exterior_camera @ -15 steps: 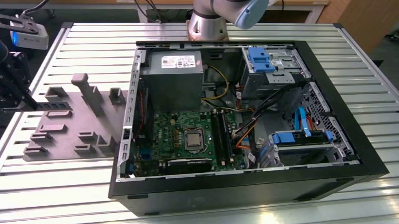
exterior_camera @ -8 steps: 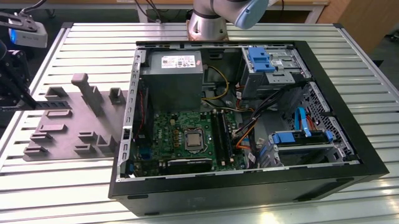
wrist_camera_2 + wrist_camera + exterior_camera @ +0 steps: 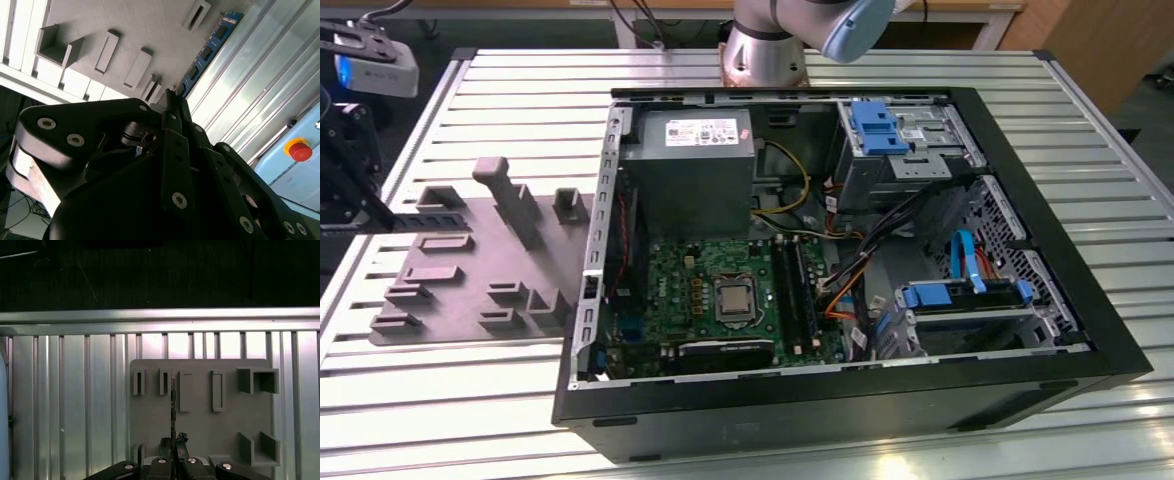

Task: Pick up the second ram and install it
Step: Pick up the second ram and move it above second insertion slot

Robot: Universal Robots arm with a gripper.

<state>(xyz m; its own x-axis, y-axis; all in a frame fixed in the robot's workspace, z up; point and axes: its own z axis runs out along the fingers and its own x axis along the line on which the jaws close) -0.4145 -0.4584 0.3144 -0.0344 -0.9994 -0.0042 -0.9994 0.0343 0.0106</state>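
Note:
The second ram [image 3: 207,52] is a thin blue-green stick with dark chips, and my gripper [image 3: 172,100] is shut on one end of it. In the exterior view the ram [image 3: 430,219] sticks out level from the gripper [image 3: 374,218] at the far left, over the back corner of the grey fixture plate [image 3: 467,270]. The first wrist view shows the ram [image 3: 173,405] edge-on, running out from the gripper [image 3: 173,444] above the plate [image 3: 200,425]. The black motherboard slots [image 3: 793,290] lie inside the open computer case [image 3: 841,400], well off to the exterior view's right.
Grey fixture blocks, one of them a tall post [image 3: 504,195], stand on the plate. The case wall [image 3: 598,250] rises between plate and motherboard. Cables, drive cages with blue clips [image 3: 878,128] and a power supply [image 3: 687,170] crowd the case. A red stop button [image 3: 299,150] sits beside the slatted table.

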